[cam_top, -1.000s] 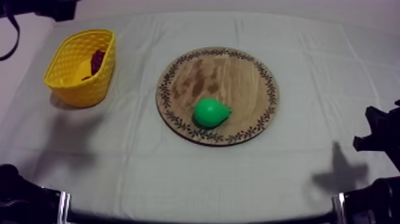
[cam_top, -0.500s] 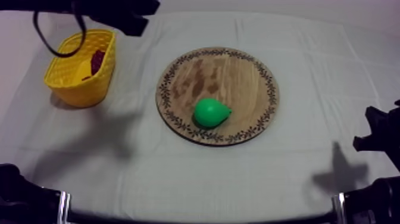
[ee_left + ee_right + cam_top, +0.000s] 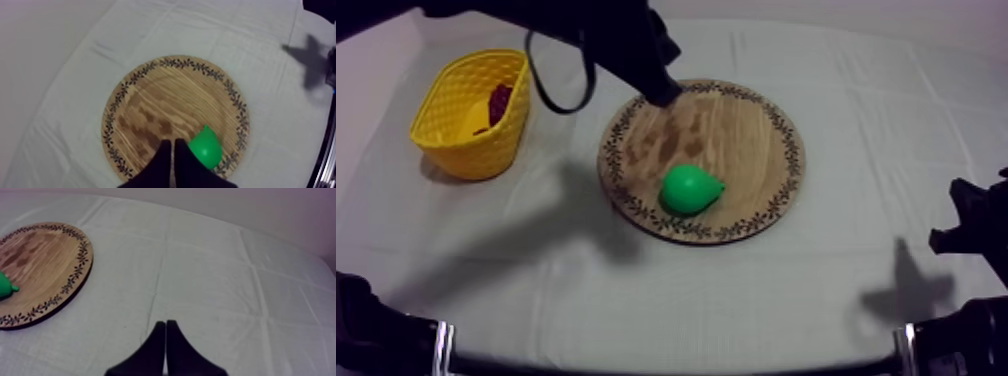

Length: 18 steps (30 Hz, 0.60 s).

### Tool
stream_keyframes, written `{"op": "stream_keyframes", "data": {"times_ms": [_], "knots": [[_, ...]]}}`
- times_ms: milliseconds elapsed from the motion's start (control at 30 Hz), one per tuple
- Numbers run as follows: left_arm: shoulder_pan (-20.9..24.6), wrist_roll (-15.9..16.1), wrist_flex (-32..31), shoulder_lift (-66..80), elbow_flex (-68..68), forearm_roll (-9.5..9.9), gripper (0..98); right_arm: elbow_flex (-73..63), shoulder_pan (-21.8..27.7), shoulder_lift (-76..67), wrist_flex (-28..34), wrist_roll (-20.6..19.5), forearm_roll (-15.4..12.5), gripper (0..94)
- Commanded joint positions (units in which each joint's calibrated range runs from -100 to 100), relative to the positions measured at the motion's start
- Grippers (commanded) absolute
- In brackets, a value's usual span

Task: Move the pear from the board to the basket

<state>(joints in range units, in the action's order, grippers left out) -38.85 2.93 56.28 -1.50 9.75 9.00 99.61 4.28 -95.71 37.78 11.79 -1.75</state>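
Observation:
The green pear (image 3: 691,188) lies on its side on the near part of the round wooden board (image 3: 736,130). My left arm reaches in from the upper left, and my left gripper (image 3: 666,96) hangs over the board's far left rim, apart from the pear. In the left wrist view its fingers lie together as a narrow wedge (image 3: 170,148) above the board (image 3: 170,95), with the pear (image 3: 206,148) just beside the tips. The yellow basket (image 3: 456,140) stands at the far left. My right gripper (image 3: 165,325) is shut over bare cloth, to the right of the board (image 3: 45,258).
Inside the basket lie a dark red fruit (image 3: 499,100) and something yellow (image 3: 476,120). My right arm (image 3: 976,225) rests low at the table's right edge. Open cloth lies between basket and board and along the front.
My left arm has swept in from the upper left, past the basket, and its gripper is now over the board's far left rim. Pear, board, basket and right arm have not moved.

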Motion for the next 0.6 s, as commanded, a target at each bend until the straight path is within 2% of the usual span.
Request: {"op": "stream_keyframes", "data": {"times_ms": [0,333,567], "knots": [[-0.38,0.88,1.14,-3.27,-1.23,0.13,0.0,0.05,0.01,-0.05,-0.04,0.0,0.02,0.5],[-1.15,2.27,4.49,-13.66,-6.34,2.38,0.0,0.05,0.01,-0.05,-0.04,0.0,0.02,0.5],[-0.85,3.66,5.71,-17.03,-8.35,2.75,0.2,0.05,0.01,-0.05,-0.04,0.0,0.02,0.5]]}}
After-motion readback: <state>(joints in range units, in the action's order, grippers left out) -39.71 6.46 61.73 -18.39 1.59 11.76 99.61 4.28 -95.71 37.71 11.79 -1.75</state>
